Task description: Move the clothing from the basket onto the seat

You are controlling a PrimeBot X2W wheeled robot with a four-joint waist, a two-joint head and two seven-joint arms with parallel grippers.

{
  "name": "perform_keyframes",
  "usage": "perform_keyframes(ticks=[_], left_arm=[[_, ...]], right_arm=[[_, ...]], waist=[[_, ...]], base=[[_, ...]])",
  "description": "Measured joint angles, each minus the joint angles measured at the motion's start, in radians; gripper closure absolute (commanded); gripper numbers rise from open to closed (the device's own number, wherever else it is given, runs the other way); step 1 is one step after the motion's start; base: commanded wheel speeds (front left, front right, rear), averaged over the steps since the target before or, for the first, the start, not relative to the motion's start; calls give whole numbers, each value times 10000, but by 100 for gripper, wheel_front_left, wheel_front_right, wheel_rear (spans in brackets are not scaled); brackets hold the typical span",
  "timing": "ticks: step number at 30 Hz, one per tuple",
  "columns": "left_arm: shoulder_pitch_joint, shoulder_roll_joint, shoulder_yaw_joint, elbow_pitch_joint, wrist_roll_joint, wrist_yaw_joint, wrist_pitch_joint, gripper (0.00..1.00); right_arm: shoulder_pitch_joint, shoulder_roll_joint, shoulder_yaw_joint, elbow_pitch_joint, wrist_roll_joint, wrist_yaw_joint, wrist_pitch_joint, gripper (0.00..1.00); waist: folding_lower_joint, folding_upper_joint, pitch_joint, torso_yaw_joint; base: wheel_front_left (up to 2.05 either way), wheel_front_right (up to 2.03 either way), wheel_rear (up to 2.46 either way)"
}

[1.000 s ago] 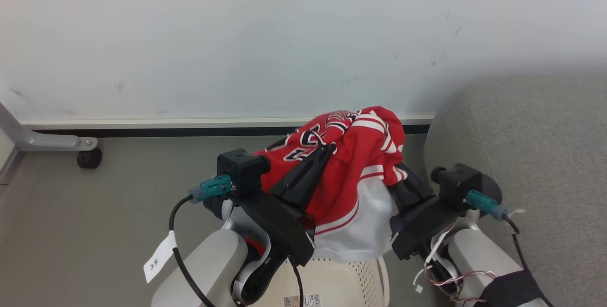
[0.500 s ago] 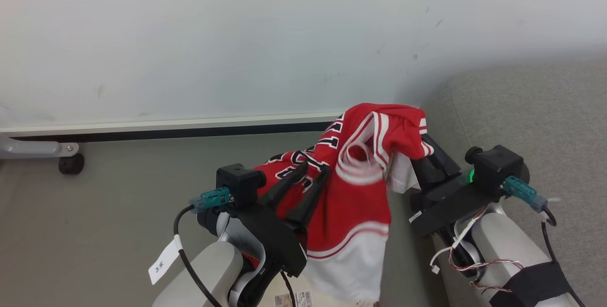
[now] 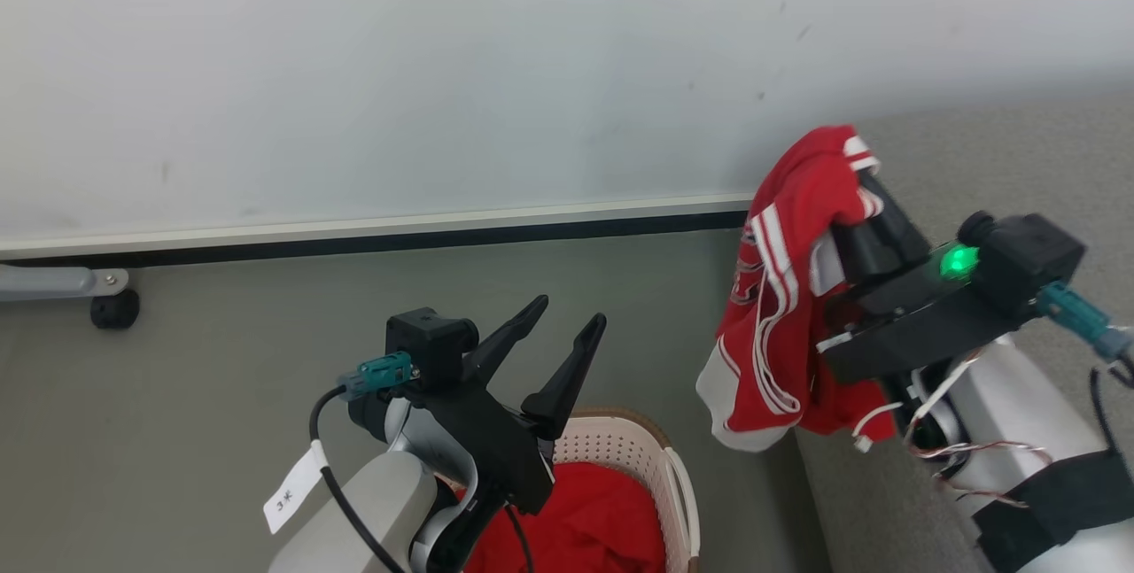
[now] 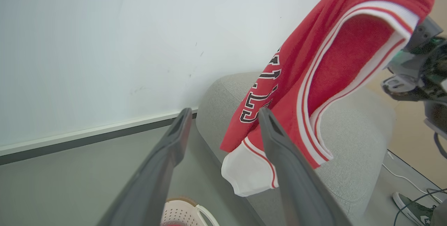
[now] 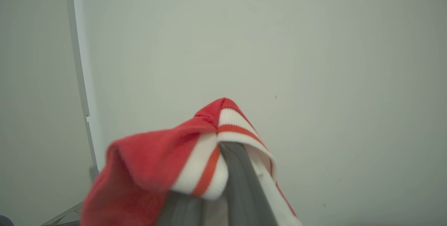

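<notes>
At the right of the head view: right gripper (image 3: pixel 864 214), two dark fingers closed together and clamped on the striped trim of a red basketball garment (image 3: pixel 780 307) with white lining and black white-outlined lettering. The garment hangs free from that grip, raised clear of the floor, at the left edge of the grey fabric-upholstered seat (image 3: pixel 974 166), none of it seen to lie on the cushion. Lower centre: left gripper (image 3: pixel 571 312), fingers spread wide apart, holding nothing, poised above the cream-white perforated plastic basket (image 3: pixel 620 440) with brown rim and white side handle. Inside the basket: second red garment (image 3: pixel 602 511), crumpled. Behind: pale wall (image 3: pixel 443 68) with dark skirting; grey-green floor (image 3: pixel 221 307).
</notes>
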Motion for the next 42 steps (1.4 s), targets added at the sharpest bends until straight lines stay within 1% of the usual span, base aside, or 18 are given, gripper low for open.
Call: perform_keyframes(ticks=[9, 16, 21, 23, 27, 29, 33, 38, 42], left_arm=[[6, 265, -81, -428, 190, -13, -336, 0], [25, 512, -105, -865, 451, -15, -585, 0], [30, 569, -142, -1214, 531, -17, -704, 0], [32, 585, -151, -1361, 550, -17, -715, 0], [37, 617, -215, -1555, 635, -17, -759, 0], [78, 658, -288, -1793, 675, -17, -759, 0], [81, 732, -309, -1992, 744, -13, -732, 0], [80, 775, -374, -2138, 794, 2, -602, 0], [67, 769, -493, -2217, 869, 2, -514, 0]], right_arm=[[-96, -980, -903, -1089, -211, -13, -59, 100], [187, -1304, -1521, -2380, -284, -207, -59, 100], [362, -1584, -1779, -3172, -453, -374, -61, 100], [412, -1699, -1889, -3438, -458, -387, -61, 100], [681, -1799, -2075, -3875, -460, -558, -63, 100], [896, -1856, -2220, -4159, -460, -644, -63, 100], [1127, -1964, -2445, -4451, -456, -734, -63, 100], [1463, -2040, -2765, -4742, -441, -899, -63, 100], [1598, -2086, -2943, -4872, -372, -963, -63, 100]], waist=[[0, 0, -79, -481], [-1, 0, -109, -1086], [-1, 0, -109, -1622], [-1, 0, -101, -1855], [-3, 0, -74, -2331], [-2, 0, -44, -2690], [-2, 0, 26, -3153], [-2, -1, 175, -3650], [-2, 0, 388, -3898]], base=[[0, 0, 0], [0, 0, 0], [0, 0, 0], [0, 0, 0], [0, 0, 0], [0, 0, 0], [0, 0, 0], [0, 0, 0], [0, 0, 0]])
